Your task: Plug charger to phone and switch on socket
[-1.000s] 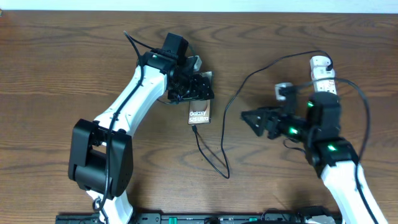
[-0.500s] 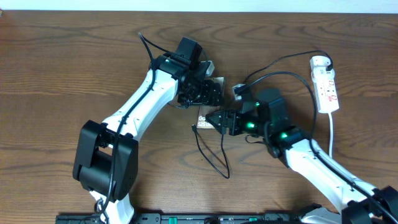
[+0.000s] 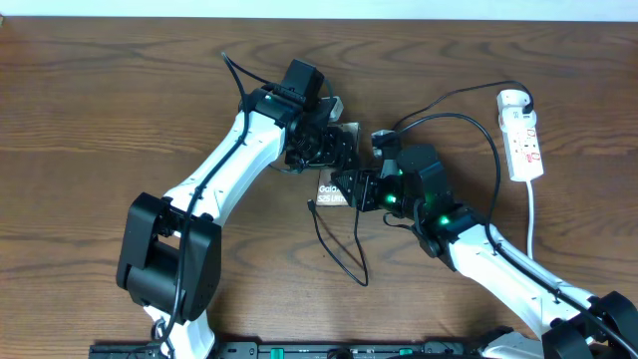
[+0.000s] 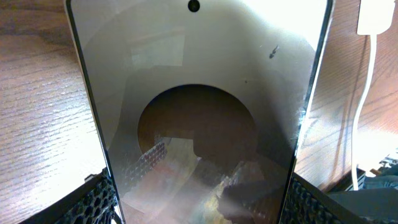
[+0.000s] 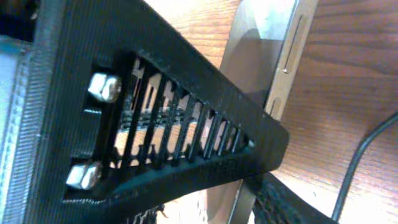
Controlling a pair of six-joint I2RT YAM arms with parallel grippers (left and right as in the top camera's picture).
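The phone (image 3: 327,191) lies tilted at the table's middle, its white text partly showing. My left gripper (image 3: 321,152) is shut on its far end. The phone's glossy face (image 4: 199,93) fills the left wrist view between both fingers. My right gripper (image 3: 347,191) is open at the phone's right side, and its fingers (image 5: 261,174) straddle the phone's thin edge (image 5: 283,68). The charger cable (image 3: 339,254) loops from the phone's near end toward me. Its connector lies unplugged on the table. The socket (image 3: 521,135) lies at the far right.
The socket's white cord (image 3: 532,214) runs down the right side. More black cable (image 3: 449,118) arcs between my right arm and the socket. The socket's end (image 4: 376,15) and white cord (image 4: 367,93) show in the left wrist view. A black cable (image 5: 354,168) crosses the right wrist view.
My right arm has swung left from near the socket to the phone's right side. My left gripper shifted slightly right and back with the phone, then held still.
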